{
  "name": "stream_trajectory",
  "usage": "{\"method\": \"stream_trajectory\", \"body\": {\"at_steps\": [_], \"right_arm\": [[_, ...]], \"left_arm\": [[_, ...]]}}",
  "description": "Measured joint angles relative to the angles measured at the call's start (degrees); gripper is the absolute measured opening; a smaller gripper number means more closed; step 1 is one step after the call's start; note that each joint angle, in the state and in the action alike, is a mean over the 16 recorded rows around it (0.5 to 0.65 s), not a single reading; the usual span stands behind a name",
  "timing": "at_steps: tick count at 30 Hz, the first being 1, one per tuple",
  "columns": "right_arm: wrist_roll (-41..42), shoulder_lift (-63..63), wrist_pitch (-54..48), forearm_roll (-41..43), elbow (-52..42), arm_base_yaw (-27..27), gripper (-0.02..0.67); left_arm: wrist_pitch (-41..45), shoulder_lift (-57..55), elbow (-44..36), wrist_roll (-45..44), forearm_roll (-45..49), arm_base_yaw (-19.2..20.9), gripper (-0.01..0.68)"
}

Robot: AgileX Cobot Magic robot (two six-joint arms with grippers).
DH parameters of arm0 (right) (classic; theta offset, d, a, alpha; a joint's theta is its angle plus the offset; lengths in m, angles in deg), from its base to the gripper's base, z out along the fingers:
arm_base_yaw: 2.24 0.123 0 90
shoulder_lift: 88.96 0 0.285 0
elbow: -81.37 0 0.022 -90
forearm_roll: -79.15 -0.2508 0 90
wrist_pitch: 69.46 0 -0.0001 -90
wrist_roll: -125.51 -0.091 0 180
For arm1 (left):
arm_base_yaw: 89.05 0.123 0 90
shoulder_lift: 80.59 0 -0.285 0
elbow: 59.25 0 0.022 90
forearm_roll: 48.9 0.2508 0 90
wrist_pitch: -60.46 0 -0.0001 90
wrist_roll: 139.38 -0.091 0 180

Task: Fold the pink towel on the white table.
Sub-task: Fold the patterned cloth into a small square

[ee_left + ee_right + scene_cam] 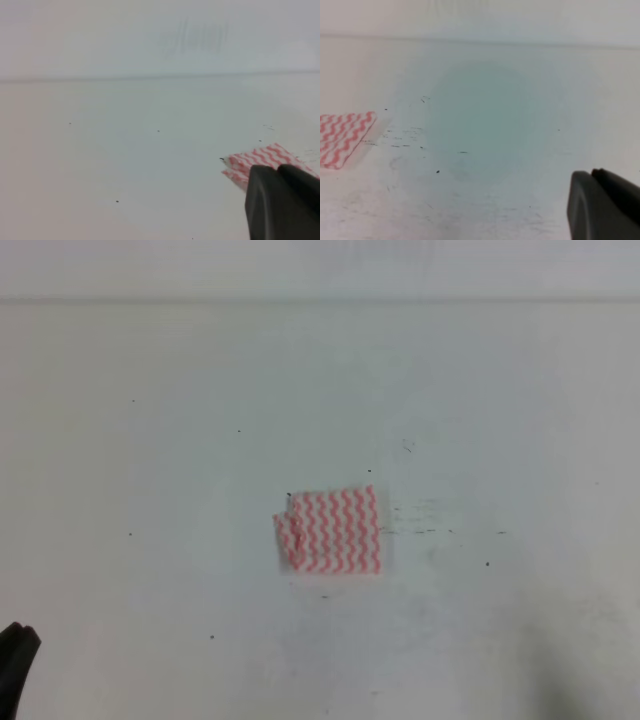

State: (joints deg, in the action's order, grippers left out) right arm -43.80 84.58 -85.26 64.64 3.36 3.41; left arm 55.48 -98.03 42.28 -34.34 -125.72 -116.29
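left gripper (282, 200): black, bottom right of its wrist view, cut off by frame; open or closed, can't tell; holds nothing visible
right gripper (605, 205): black, low right corner, cropped; jaw state can't tell; well apart from cloth
pink-and-white zigzag-striped towel (333, 530): folded into a small rectangle, mid-table; left edge bunched; partly hidden behind left gripper in its view
large plain white table (150, 570): dark specks, scuffs right of towel

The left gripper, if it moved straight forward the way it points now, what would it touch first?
Probably the pink-and-white zigzag-striped folded towel, lying directly ahead of the dark left gripper on the plain white table. Depth is unclear, so it may pass just above.
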Motion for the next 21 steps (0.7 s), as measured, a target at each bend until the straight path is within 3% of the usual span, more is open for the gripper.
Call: {"method": "stream_trajectory", "body": {"at_steps": [9, 12, 21], "right_arm": [[0.04, -0.09, -0.16, -0.01, 0.23, -0.02, -0.018], [0.04, -0.09, -0.14, -0.03, 0.23, -0.02, -0.018], [0.05, -0.14, -0.11, -0.08, 0.31, -0.03, -0.018]], "left_arm": [[-0.41, 0.00, -0.06, 0.15, 0.44, 0.00, -0.004], [-0.35, 0.07, -0.06, 2.96, 4.66, 0.26, -0.004], [5.84, 3.96, 0.08, 31.57, 33.39, 7.08, -0.004]]}}
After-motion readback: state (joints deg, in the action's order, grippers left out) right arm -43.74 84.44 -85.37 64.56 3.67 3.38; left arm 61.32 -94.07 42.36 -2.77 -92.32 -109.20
